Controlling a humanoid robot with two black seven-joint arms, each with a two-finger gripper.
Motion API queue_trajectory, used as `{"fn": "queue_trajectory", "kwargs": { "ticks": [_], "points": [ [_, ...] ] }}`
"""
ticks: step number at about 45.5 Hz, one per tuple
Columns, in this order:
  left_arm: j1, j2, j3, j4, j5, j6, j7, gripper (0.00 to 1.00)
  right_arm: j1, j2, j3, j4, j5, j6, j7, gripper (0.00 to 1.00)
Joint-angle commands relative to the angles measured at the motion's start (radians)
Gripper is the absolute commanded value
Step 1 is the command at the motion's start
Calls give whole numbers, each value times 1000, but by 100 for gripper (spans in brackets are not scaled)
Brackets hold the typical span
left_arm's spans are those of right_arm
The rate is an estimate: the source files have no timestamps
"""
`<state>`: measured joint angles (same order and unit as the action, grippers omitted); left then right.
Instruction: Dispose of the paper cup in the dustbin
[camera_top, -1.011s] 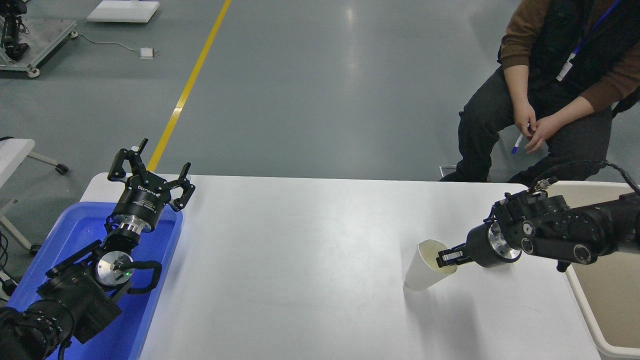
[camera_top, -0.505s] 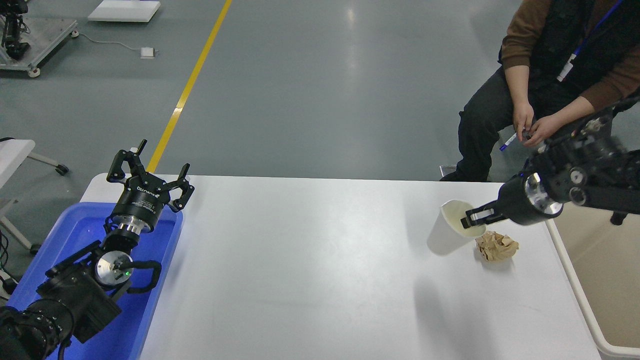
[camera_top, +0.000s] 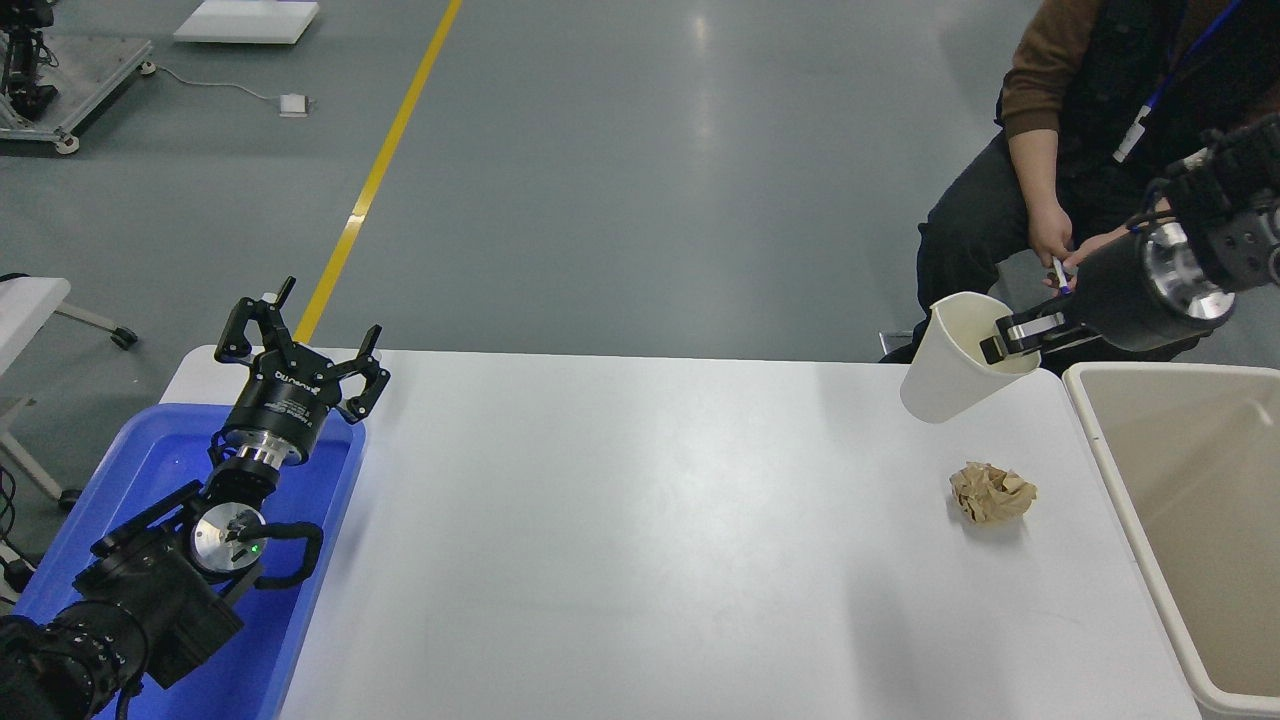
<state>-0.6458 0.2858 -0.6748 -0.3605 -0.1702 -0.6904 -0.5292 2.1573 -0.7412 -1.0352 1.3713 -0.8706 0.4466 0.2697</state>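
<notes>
My right gripper is shut on the rim of the white paper cup and holds it tilted, high above the table's far right part. The cup's cream inside faces up and to the right. The beige dustbin stands just to the right of the table, below and right of the cup; the cup is left of its rim. My left gripper is open and parked over the blue tray at the lower left.
A crumpled brown paper ball lies on the white table below the cup. A blue plastic tray sits at the table's left end. A person sits beyond the far right corner, hands just behind my right arm.
My right gripper has lifted the cup off the table and carried it up and to the right toward the dustbin. The brown paper ball, hidden at first, now shows. The left arm has not moved.
</notes>
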Motion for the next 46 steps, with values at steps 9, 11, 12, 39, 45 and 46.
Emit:
{"fn": "queue_trajectory", "kwargs": {
  "ticks": [9, 11, 12, 39, 45, 46],
  "points": [
    [0, 0, 0, 0, 0, 0, 0, 100, 116, -82, -74, 5, -1, 21, -7, 0],
    [0, 0, 0, 0, 0, 0, 0, 100, 116, -104, -88, 5, -1, 17, -6, 0],
    [0, 1, 0, 0, 0, 0, 0, 100, 116, -116, -97, 5, -1, 14, -7, 0],
    [0, 1, 1, 0, 0, 0, 0, 100, -91, -512, -80, -234, 96, -121, 5, 0],
    [0, 1, 1, 0, -2, 2, 0, 100, -206, -527, -20, -333, 248, -147, 19, 0],
    [0, 1, 1, 0, -2, 2, 0, 100, -224, -526, -16, -348, 274, -149, 26, 0]
  ]
}}
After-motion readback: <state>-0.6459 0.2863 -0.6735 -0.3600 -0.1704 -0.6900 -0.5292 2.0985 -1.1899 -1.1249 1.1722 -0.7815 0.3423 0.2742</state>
